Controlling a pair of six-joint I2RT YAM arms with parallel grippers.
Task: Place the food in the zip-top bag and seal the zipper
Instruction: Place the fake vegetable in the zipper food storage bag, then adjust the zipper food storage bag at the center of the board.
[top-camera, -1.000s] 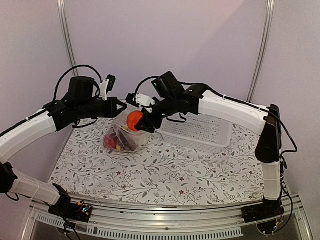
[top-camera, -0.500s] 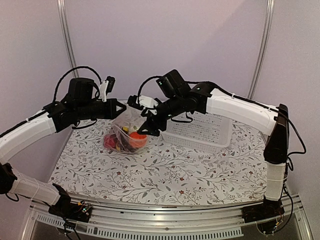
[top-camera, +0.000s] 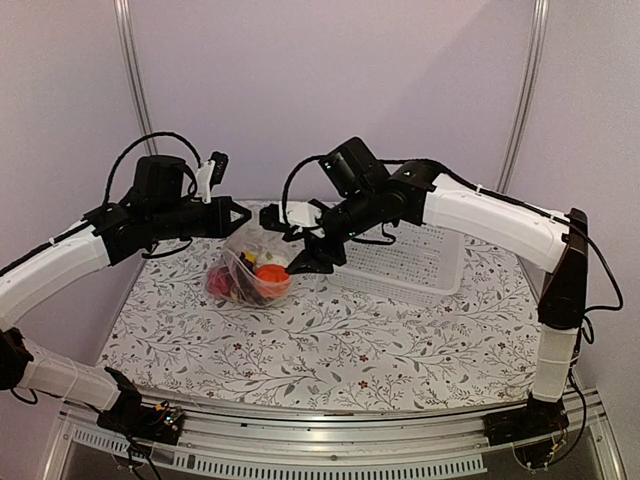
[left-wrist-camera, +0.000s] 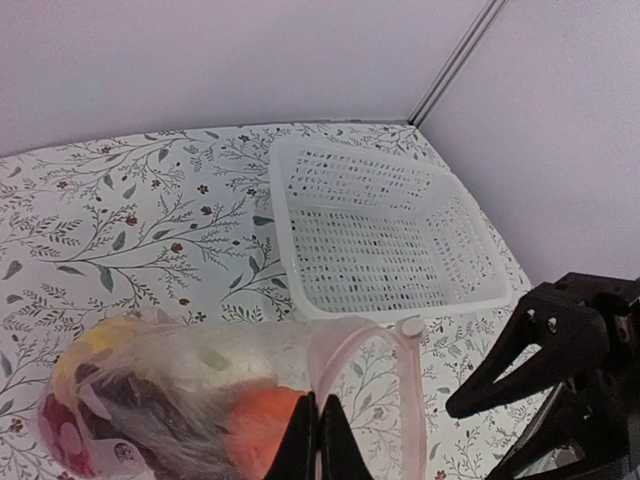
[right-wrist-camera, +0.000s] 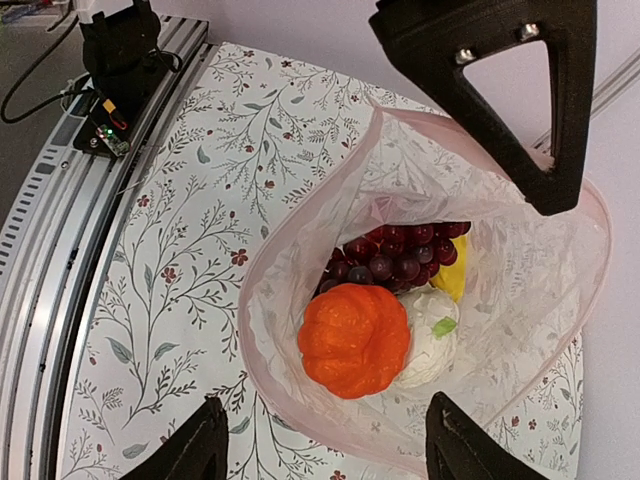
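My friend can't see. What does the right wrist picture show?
An open zip-top bag seen from above holds an orange round fruit, white cauliflower, purple grapes and a yellow piece. The open right gripper hangs over it; the left gripper pinches the bag's rim.

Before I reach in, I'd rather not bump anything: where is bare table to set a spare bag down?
The table is bare along the near strip, from the zip-top bag and basket to the front rail. Crowded: far left-centre, where the left tool and right tool meet at the bag.
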